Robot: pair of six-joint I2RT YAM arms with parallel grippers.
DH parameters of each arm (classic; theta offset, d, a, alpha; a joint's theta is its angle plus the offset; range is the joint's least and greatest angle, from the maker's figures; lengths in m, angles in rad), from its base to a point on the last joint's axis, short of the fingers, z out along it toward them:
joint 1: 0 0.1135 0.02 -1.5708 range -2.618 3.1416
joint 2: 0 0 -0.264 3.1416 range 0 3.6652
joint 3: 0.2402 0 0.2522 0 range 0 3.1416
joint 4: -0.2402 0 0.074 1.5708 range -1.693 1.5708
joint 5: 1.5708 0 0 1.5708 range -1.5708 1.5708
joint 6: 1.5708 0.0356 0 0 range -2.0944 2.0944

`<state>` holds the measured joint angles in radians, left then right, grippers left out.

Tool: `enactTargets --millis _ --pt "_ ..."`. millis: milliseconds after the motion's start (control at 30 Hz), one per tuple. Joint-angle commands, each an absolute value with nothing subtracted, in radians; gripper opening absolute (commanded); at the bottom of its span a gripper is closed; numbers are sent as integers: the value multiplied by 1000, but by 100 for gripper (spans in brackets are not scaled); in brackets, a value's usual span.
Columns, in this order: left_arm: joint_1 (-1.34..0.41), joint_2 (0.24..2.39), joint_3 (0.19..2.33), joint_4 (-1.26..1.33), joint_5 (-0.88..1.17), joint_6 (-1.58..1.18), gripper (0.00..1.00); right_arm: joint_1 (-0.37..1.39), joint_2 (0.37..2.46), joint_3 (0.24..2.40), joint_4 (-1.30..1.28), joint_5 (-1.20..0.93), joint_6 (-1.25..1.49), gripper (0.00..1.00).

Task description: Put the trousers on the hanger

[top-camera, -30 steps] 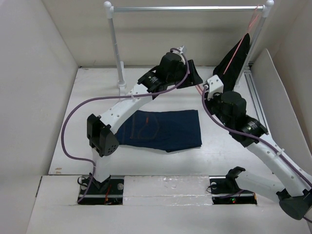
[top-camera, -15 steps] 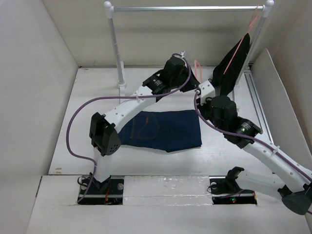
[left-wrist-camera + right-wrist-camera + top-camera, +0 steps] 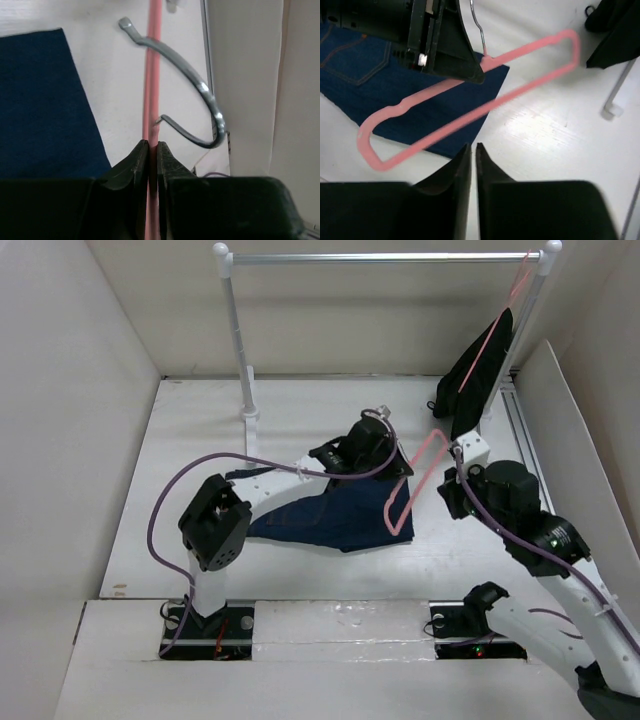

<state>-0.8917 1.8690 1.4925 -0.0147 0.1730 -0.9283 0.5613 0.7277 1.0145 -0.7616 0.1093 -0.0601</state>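
Note:
The trousers (image 3: 340,520) lie flat on the table, dark navy denim, with my left arm across them. My left gripper (image 3: 395,465) is shut on the top bar of the pale-pink hanger (image 3: 436,434), close to its metal hook (image 3: 200,87). The left wrist view shows the pink bar (image 3: 151,75) pinched between the jaws (image 3: 153,145), with the trousers (image 3: 40,100) to the left. The hanger (image 3: 470,116) hangs tilted over the right end of the trousers (image 3: 380,70). My right gripper (image 3: 473,146) is shut and empty, just short of the hanger's lower bar.
A metal rail (image 3: 380,257) on white posts (image 3: 240,350) spans the back. A black garment (image 3: 478,365) on another pink hanger hangs at its right end. A white panel (image 3: 565,430) stands on the right, and walls close in the left side and the back.
My left gripper has shut on the hanger and carried it from the back of the table toward the near side, over the trousers' right end. The right arm has drawn back to the right.

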Motion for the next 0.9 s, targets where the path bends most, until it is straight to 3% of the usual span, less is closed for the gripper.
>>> enactTargets --millis 0,33,200,233,333,467,500,533,633,733,867 --pt "-926 1876 1448 168 167 -965 0 468 726 933 -804 -35 -38 6" --pt "-939 1884 1436 178 167 -968 0 447 747 911 -770 -75 -52 0" --pt "-974 1925 1362 216 81 -968 0 353 816 815 -603 -218 -69 0" --pt "-985 1934 1353 216 62 -977 0 342 827 799 -571 -242 -74 7" --pt "-994 1943 1315 238 -39 -1020 0 276 890 761 -502 -316 -94 13" --pt "-1017 1954 1315 212 -113 -1071 0 197 945 756 -524 -307 -104 15" --pt "-1028 1950 1310 221 -107 -1074 0 181 945 753 -547 -287 -104 20" --pt "-1028 1944 1302 225 -109 -1080 0 137 942 750 -548 -279 -107 41" --pt "-1037 1870 1266 236 -107 -1077 0 49 940 718 -519 -360 -110 71" --pt "-1046 1783 1226 232 -120 -1063 0 -49 992 706 -538 -461 -120 84" --pt "-1046 1720 1190 241 -130 -1063 0 -71 1000 629 -500 -554 -68 93"
